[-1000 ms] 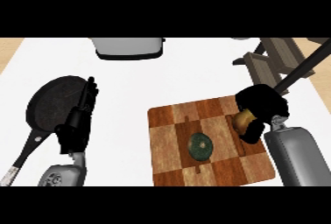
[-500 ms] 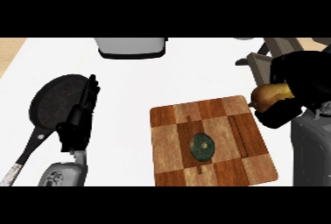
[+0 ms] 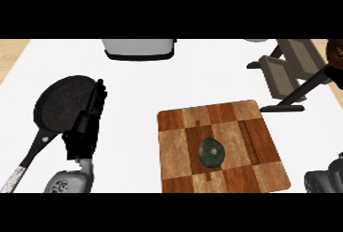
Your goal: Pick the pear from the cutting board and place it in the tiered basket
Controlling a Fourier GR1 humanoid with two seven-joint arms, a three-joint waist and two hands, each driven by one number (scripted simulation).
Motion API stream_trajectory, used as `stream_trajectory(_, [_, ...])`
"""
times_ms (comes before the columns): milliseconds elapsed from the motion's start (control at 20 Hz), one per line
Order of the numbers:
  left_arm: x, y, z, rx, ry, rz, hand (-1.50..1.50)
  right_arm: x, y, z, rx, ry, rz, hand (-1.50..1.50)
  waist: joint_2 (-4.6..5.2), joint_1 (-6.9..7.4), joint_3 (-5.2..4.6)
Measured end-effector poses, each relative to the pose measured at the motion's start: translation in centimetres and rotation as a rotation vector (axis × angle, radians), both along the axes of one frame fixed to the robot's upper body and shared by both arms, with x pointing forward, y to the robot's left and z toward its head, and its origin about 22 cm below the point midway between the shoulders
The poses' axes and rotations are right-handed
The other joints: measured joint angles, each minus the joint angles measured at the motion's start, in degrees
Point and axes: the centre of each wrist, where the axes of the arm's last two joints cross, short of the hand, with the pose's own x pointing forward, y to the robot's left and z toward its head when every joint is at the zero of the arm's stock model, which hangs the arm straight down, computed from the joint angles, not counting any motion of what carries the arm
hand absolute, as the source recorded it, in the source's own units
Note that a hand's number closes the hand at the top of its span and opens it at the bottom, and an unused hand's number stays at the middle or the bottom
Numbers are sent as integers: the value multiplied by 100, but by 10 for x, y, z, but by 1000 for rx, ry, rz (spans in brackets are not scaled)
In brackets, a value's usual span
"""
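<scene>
One hand shows plainly: the left hand (image 3: pixel 85 118) lies on the white counter (image 3: pixel 201 77) with its fingers straight and relaxed, holding nothing, stretched along the right rim of the black frying pan (image 3: pixel 64 102), whose handle runs down toward the lower left. The cutting board (image 3: pixel 181 136) sits right of centre with only a dark green round thing (image 3: pixel 212 152) on its middle. The tiered basket (image 3: pixel 288 68) stands beyond the board's far right corner. Above the basket a dark brownish shape (image 3: pixel 335 52) is cut off by the right edge; I cannot tell whether that is the right hand, the pear, or both, nor how any fingers there are set. A grey toaster (image 3: pixel 139 47) stands at the far edge.
</scene>
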Motion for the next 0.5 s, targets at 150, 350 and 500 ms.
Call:
stream_trajectory(150, [1, -2, -4, -9, -1, -1, 0, -5, -7, 36, 25, -49, -26, 150, 10, 3, -1])
stream_trajectory(350, [2, 1, -2, -3, -3, -10, 0, -4, -15, 74, 101, -70, -39, 150, 26, 45, 2])
stream_trajectory(500, [5, -3, 1, -3, -5, -22, 0, 6, -23, 92, 206, -55, -32, 150, 43, 85, 4])
